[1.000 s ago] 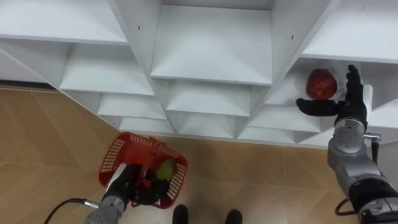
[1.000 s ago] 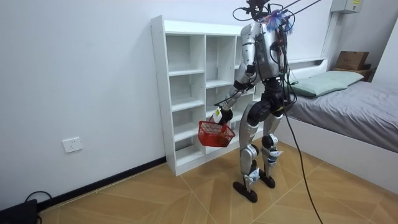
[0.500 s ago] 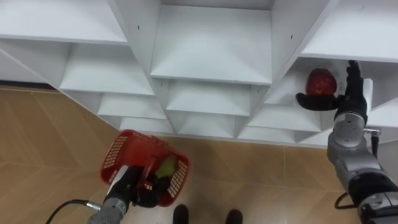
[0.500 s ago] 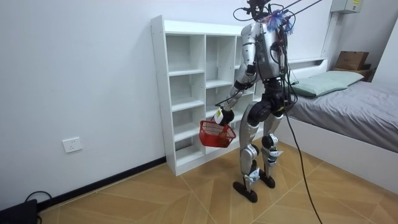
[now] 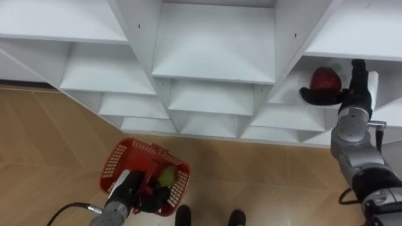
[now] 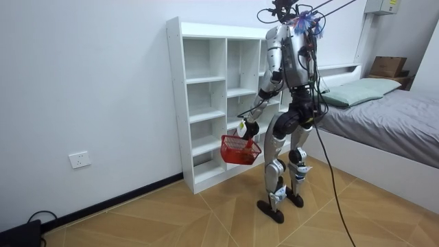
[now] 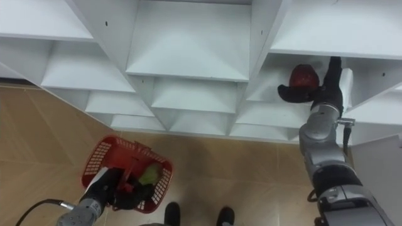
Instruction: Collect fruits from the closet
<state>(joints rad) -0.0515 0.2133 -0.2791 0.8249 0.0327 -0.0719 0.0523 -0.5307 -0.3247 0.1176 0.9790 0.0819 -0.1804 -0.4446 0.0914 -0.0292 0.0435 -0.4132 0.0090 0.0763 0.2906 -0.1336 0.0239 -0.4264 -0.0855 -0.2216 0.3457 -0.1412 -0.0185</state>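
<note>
White closet (image 5: 213, 56) shelves fill the upper half of your head view, with wooden floor (image 5: 56, 144) running along the bottom. At the upper right of the frame, a red apple (image 5: 325, 79) sits on a shelf in the closet's right-hand column. Your right hand (image 5: 349, 95) is up against it. Its fingers stand straight along the apple's right side and its thumb reaches across below the apple's near side, so the hand is spread about the fruit and not closed on it. You cannot tell from here whether the fingers press on the apple. At the lower left of the frame, your left hand (image 5: 129, 188) is curled round the handle of a red basket (image 5: 116, 157), which hangs over the floor in front of the lowest shelves. A green fruit (image 5: 167, 176) lies inside the basket, near its right wall. In the room view you stand upright, close against the front of the closet, with the basket (image 6: 240, 149) hanging low on the room view's left of your legs. A bed (image 6: 384, 116) lies at the room view's right, to your right.
</note>
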